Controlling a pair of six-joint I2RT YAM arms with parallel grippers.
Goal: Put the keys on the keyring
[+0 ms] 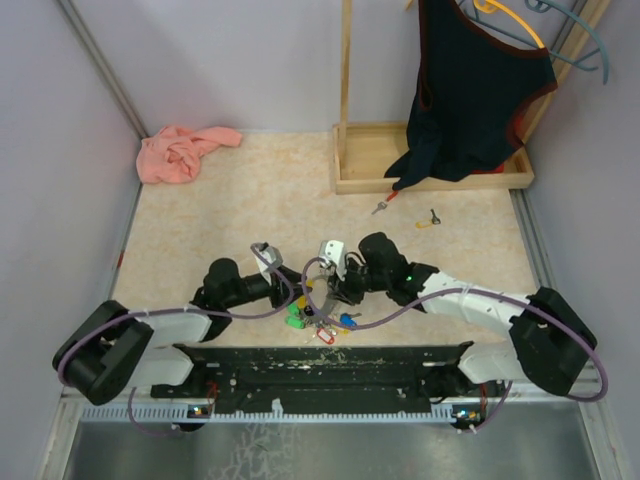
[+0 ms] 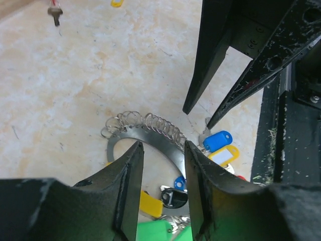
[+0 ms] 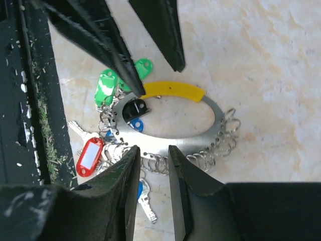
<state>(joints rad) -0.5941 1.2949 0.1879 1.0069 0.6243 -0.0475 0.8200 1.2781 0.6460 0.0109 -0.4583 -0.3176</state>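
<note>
**Keyring lying flat between two opposed grippers**

The keyring [image 3: 200, 138], an oval metal band, lies flat on the worktop [image 1: 250, 200] close to its near edge. In the right wrist view its long axis runs side to side, crosswise to that gripper's fingers. Its yellow segment [image 3: 173, 90] is on the far side, and small wire loops line the near side. Green tags [image 3: 106, 88] and a red tag [image 3: 89, 154] bunch at its left end. A blue-capped key [image 3: 142, 193] there points its blade toward the bottom of that view.

A red-capped key [image 1: 380, 207] and a yellow-capped key [image 1: 428, 220] lie loose, well apart from the ring, near the wooden tray [image 1: 360, 184]; their headings are too small to read.

Both arms reach inward and low, wrists angled down, tips facing each other over the ring. The left gripper [image 2: 162, 150] stands partly open in the air above the band, clamping nothing. The right gripper [image 3: 153, 150] shows a narrow gap at the band's near edge and holds nothing.
</note>
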